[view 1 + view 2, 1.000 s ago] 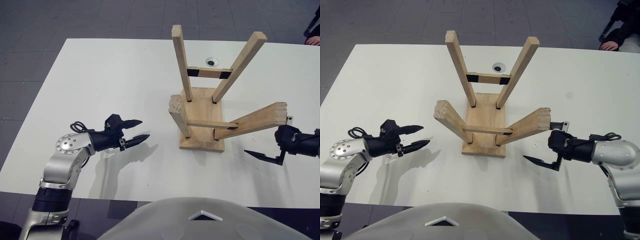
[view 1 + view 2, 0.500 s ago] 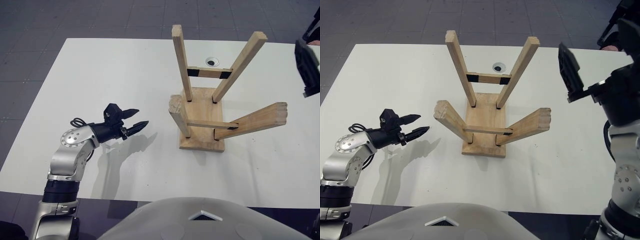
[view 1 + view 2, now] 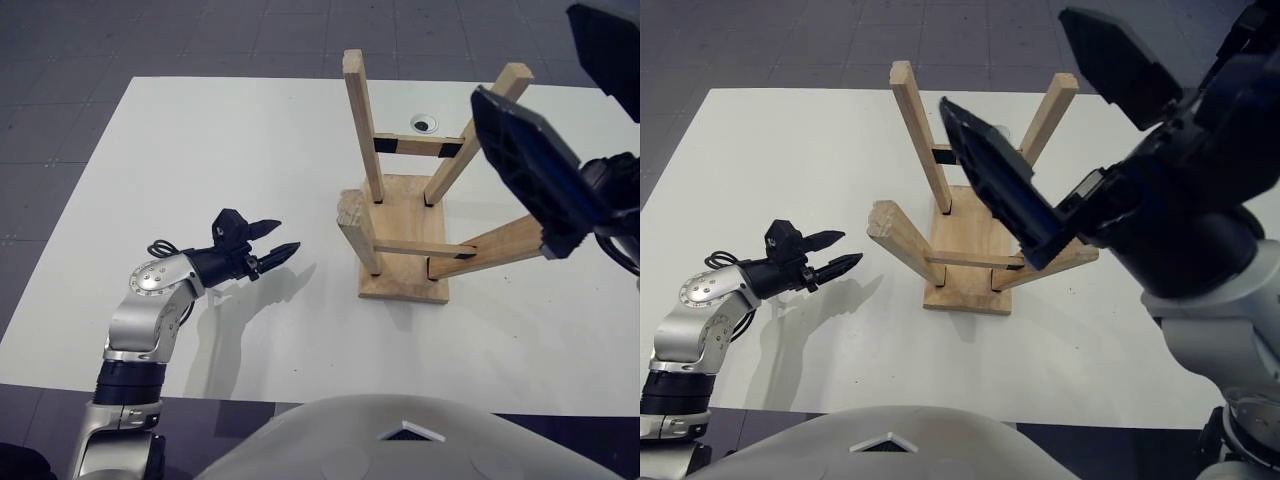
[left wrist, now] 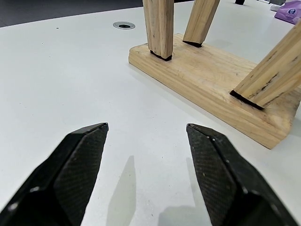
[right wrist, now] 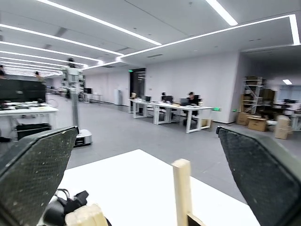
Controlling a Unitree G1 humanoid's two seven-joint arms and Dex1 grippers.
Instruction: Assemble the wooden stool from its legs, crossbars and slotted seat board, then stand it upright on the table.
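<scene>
Stool (image 3: 400, 230) sat upside down mid-table (image 3: 200, 150), seat board (image 3: 405, 283) flat, legs up, crossbars in. Left gripper (image 3: 287, 233) low, well apart from stool, part open, empty. Right gripper (image 5: 146, 131) high over stool, wide open, empty. Flip likely next: grip opposite legs near board, turn evenly so joints don't pull out.

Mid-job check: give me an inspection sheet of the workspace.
Surface: white table, round cable hole beyond the stool.
Job's things: light wooden stool upside down, seat board flat on table, four legs pointing up, crossbars fitted; not yet upright.
Clutter: small purple item beyond stool, unidentifiable.
Grippers: left gripper open, empty, low over table left of stool; right gripper open, empty, raised high.
Cables: black cable looped at left wrist.
Surroundings: grey tiled floor; office desks beyond.
</scene>
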